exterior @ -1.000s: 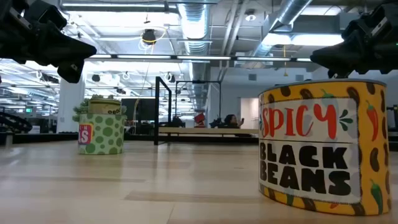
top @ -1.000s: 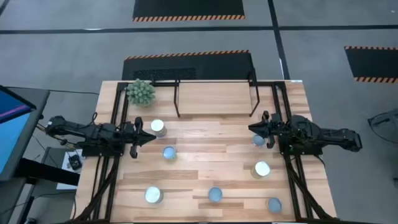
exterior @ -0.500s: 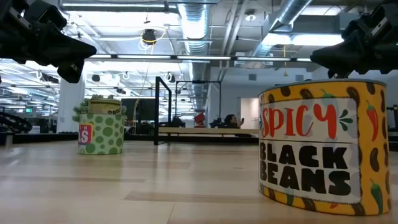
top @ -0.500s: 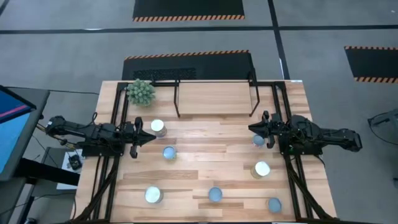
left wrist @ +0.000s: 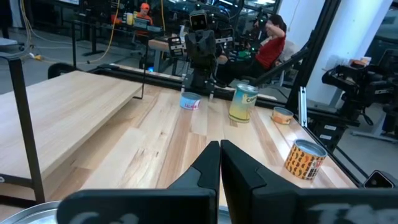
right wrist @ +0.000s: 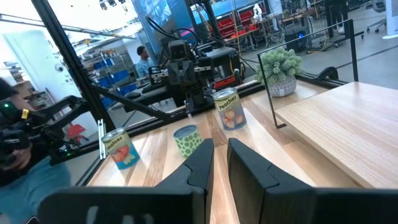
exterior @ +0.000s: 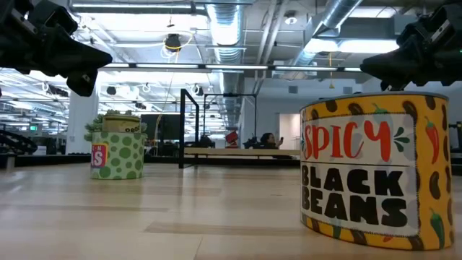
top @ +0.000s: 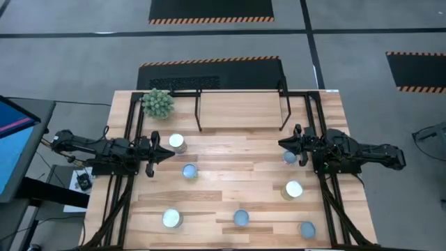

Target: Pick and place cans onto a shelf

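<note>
While shelf [top: 240, 110] sits bare — cans [top: 189, 171] on table; left tool [top: 166, 153] clenched, right tool [top: 286, 143] parted.

Shelf [top: 240, 110] sits at the table's [top: 230, 192] far edge, centred, nothing on its board; spiky plant [top: 157, 103] just off the shelf's left end. Seven cans all stand on the table in front of the shelf: two near its left end [top: 177, 143] [top: 189, 171], two near its right end [top: 290, 157] [top: 293, 189], three in a row along the near edge [top: 171, 219] [top: 240, 218] [top: 306, 229]. Left gripper [top: 167, 152] sits beside the back-left cans, right gripper [top: 284, 143] just behind the back-right can.
</note>
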`<action>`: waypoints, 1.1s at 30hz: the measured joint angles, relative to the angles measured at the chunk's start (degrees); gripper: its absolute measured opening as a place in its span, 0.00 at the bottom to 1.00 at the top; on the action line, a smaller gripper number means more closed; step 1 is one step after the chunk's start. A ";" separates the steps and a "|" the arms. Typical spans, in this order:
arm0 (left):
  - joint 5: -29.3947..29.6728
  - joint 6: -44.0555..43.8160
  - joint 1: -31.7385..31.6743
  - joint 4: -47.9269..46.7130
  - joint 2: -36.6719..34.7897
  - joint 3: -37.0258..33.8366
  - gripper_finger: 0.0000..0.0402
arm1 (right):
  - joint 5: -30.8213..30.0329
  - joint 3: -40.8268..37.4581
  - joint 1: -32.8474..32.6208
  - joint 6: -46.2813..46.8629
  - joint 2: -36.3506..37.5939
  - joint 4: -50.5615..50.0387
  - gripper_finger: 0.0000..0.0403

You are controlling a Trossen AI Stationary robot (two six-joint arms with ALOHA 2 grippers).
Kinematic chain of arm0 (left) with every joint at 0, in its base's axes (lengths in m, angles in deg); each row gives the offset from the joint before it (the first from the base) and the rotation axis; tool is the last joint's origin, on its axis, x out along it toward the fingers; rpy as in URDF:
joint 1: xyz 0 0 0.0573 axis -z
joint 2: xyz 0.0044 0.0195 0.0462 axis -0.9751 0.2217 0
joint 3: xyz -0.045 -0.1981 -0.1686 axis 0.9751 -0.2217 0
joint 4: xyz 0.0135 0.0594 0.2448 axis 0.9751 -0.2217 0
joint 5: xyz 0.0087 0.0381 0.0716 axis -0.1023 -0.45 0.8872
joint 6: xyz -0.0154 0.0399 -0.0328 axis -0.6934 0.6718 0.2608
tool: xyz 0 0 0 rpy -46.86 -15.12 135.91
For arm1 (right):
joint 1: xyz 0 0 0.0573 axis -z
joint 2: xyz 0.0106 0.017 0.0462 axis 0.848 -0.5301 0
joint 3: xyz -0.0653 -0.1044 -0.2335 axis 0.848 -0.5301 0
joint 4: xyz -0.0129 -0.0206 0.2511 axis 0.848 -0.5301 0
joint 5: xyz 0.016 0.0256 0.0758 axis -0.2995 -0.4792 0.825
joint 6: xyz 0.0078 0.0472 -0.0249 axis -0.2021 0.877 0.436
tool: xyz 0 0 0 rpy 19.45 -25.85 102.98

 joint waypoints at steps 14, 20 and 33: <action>21.45 -10.65 -0.03 22.71 0.01 -0.05 0.00 | 0.00 0.00 0.00 0.00 0.00 0.01 0.18; 21.83 -11.39 -0.03 21.85 0.01 -0.05 0.00 | -1.46 0.01 0.13 -3.51 0.00 0.28 0.18; 28.60 -12.79 -0.03 29.68 0.46 -0.05 0.00 | -4.92 1.39 0.11 23.46 0.05 16.31 0.18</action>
